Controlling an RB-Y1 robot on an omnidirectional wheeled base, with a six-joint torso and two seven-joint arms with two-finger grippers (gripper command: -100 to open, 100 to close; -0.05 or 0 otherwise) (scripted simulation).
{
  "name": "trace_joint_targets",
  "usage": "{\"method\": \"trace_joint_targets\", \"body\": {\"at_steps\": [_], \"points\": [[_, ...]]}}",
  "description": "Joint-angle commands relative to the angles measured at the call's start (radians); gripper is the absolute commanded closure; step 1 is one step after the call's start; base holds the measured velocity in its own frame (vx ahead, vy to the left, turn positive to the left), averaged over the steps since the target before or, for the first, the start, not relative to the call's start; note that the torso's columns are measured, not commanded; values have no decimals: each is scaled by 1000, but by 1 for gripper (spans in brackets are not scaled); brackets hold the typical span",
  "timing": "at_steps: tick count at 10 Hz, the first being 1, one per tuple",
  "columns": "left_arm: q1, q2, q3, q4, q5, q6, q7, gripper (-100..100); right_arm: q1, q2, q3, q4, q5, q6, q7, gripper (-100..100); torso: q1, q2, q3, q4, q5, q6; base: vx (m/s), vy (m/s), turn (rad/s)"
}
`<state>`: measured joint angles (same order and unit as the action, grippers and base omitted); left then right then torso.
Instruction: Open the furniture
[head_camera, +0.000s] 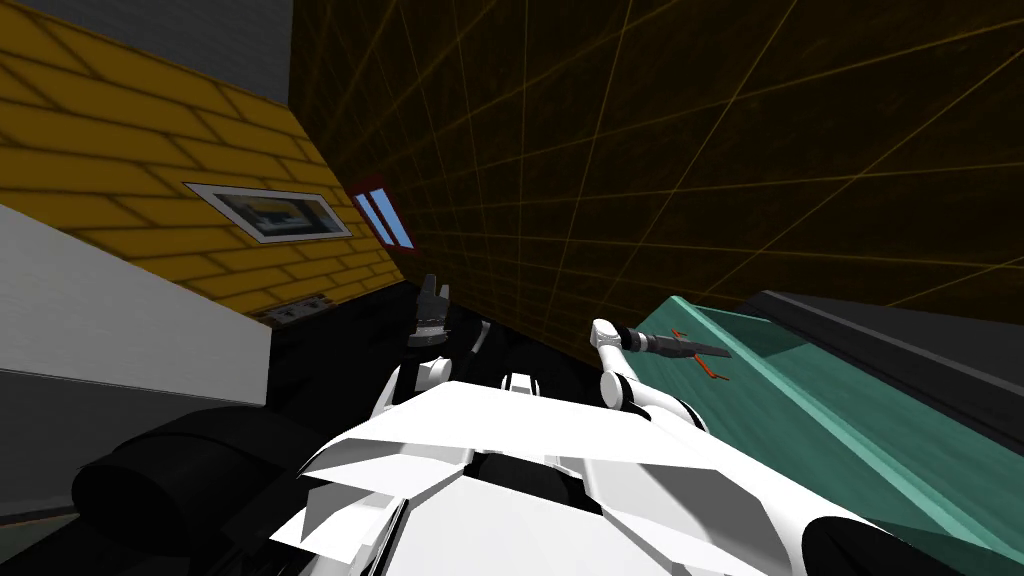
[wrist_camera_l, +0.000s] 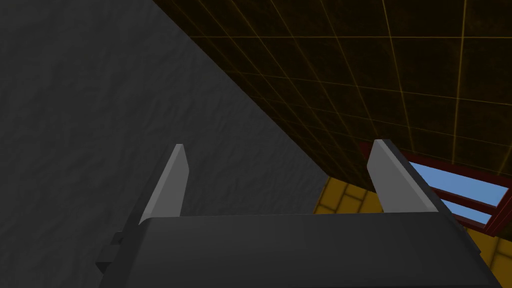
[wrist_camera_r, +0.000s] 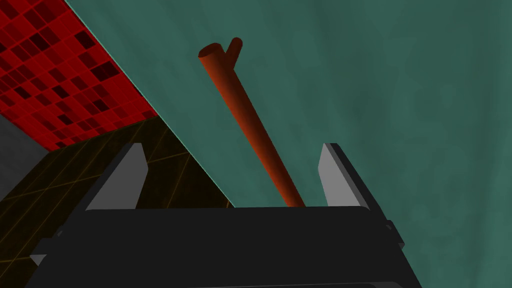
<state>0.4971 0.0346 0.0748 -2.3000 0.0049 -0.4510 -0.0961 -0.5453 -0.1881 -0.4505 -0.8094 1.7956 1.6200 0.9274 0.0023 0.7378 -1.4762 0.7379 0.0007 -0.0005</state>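
Observation:
A teal furniture front (head_camera: 800, 390) runs along my right side, and a thin red-brown bar handle (head_camera: 712, 372) is fixed to it. My right gripper (head_camera: 712, 352) reaches out to that handle. In the right wrist view the handle (wrist_camera_r: 250, 120) passes between the fingers of the right gripper (wrist_camera_r: 231, 146), which stand open on either side without touching it. The teal panel (wrist_camera_r: 400, 100) lies behind the bar. My left gripper (head_camera: 432, 295) is raised ahead of my chest, away from the furniture. In its own wrist view the left gripper (wrist_camera_l: 280, 145) is open and holds nothing.
A dark top (head_camera: 900, 350) lies along the teal furniture's far side. A dark tiled wall with a red-framed window rises ahead. A yellow brick wall (head_camera: 120, 150) with a framed picture (head_camera: 270, 212) stands to the left. A black rounded object (head_camera: 170, 480) sits low left.

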Motion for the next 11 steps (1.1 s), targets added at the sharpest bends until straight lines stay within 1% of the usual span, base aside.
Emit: {"method": "trace_joint_targets", "body": {"at_steps": [1, 4, 5, 6, 11], "points": [[0, 0, 0, 0, 0, 0, 0, 0, -41, 20, -20, -5, 29, 60, 47, -100, -2, 1, 0, 0, -1, 1, -106, -105, 196], [0, 0, 0, 0, 0, 0, 0, 0, -89, 42, -43, -14, 61, 125, 103, -100, 1, 1, 0, 3, 4, -1, -111, -106, 224], [0, 0, 0, 0, 0, 0, 0, 0, -63, 50, -38, -37, 53, 106, 103, -100, 3, 3, 1, 4, 6, 0, -48, -58, 51], [0, 0, 0, 0, 0, 0, 0, 0, -64, 52, -39, -39, 54, 109, 110, 0, 7, 1, 0, 3, 5, 2, -4, -16, 0], [0, 0, 0, 0, 0, 0, 0, 0, -60, 56, -41, -35, 49, 105, 110, 0, 0, 3, 1, 2, 2, 1, 0, -2, 1]]}}
